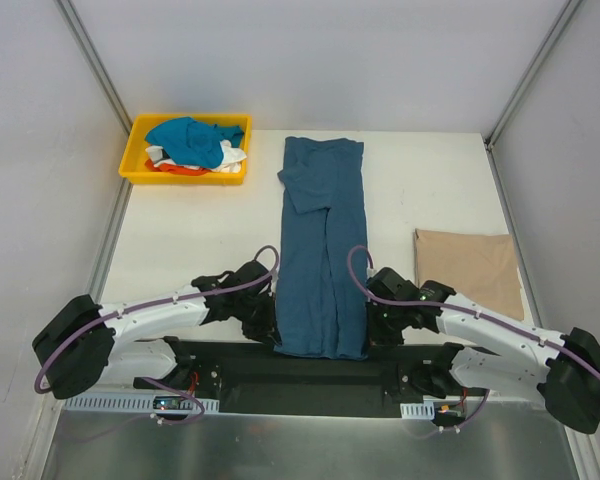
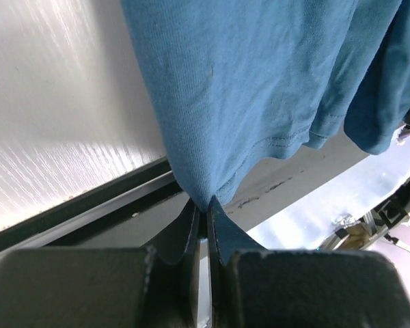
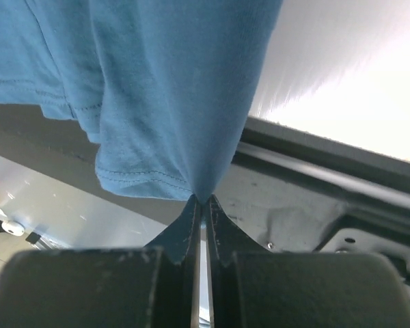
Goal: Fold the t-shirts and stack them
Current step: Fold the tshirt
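A large dark teal-blue t-shirt [image 1: 323, 250] lies as a long narrow strip down the table's middle, sleeves folded in, its hem hanging over the near edge. My left gripper [image 1: 271, 327] is shut on the hem's left corner; the cloth [image 2: 232, 102] bunches into the closed tips [image 2: 206, 210]. My right gripper [image 1: 371, 325] is shut on the hem's right corner, where the fabric [image 3: 171, 89] pinches between its tips [image 3: 202, 200]. A folded tan-beige t-shirt [image 1: 469, 268] lies flat at the right. Bright blue, white and orange-red shirts [image 1: 197, 143] are heaped in the tray.
The yellow plastic tray [image 1: 133, 158] sits at the far left corner of the table. A black rail [image 1: 310, 378] runs along the near edge between the arm bases. Grey walls enclose the table on three sides.
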Tool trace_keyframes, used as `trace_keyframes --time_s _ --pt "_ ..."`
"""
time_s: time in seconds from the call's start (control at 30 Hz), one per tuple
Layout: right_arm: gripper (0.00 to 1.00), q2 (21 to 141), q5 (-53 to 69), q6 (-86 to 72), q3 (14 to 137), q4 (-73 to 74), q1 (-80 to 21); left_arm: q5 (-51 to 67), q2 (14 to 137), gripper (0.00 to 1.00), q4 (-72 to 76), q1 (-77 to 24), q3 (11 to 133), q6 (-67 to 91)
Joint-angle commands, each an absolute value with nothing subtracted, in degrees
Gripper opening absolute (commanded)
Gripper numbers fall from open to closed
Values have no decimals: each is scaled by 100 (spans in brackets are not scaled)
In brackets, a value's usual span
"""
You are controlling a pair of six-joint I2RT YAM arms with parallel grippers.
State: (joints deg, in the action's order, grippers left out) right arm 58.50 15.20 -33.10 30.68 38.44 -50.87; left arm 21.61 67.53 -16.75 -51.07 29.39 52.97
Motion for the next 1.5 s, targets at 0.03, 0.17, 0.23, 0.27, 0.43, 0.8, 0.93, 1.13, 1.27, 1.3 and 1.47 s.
trace_keyframes --time_s 0.03,0.17,0.23,0.27,0.43,0.8,0.93,1.13,1.27,1.3,1.47 --pt "1 5678 1495 -3454 3217 4446 -5255 2338 6487 0 -1968 -5150 2821 5422" --pt "1 5607 1415 -3384 3287 4360 -5300 2250 6232 0 -1978 -5159 2873 5432" --pt "1 5686 1520 -3340 3305 4019 -5317 2241 6223 0 -1978 -5159 2944 5371" --pt "1 5739 1547 -3314 3322 3930 -5317 2233 6231 0 -1978 -5150 3005 5344" --pt "25 6265 1512 -3085 3542 3726 -5379 2215 6372 0 -1978 -5150 3076 5265" --pt "58 6617 501 -2014 4938 4790 -6045 2153 6495 0 -1978 -5159 3050 5256" --pt "60 7328 484 -1916 5202 4640 -6503 2153 6495 0 -1978 -5150 3050 5238" --pt "59 8454 -148 -2047 5616 4598 -7039 2136 6469 0 -1978 -5159 3006 5247" --pt "52 8745 -448 -2170 5801 4623 -7163 2101 6442 0 -1978 -5150 2980 5256" --pt "45 8771 -500 -2214 5801 4623 -7172 2092 6416 0 -1978 -5159 2979 5256" --pt "9 8772 -931 -2364 5836 4816 -7216 2030 6346 0 -1978 -5150 2944 5265"
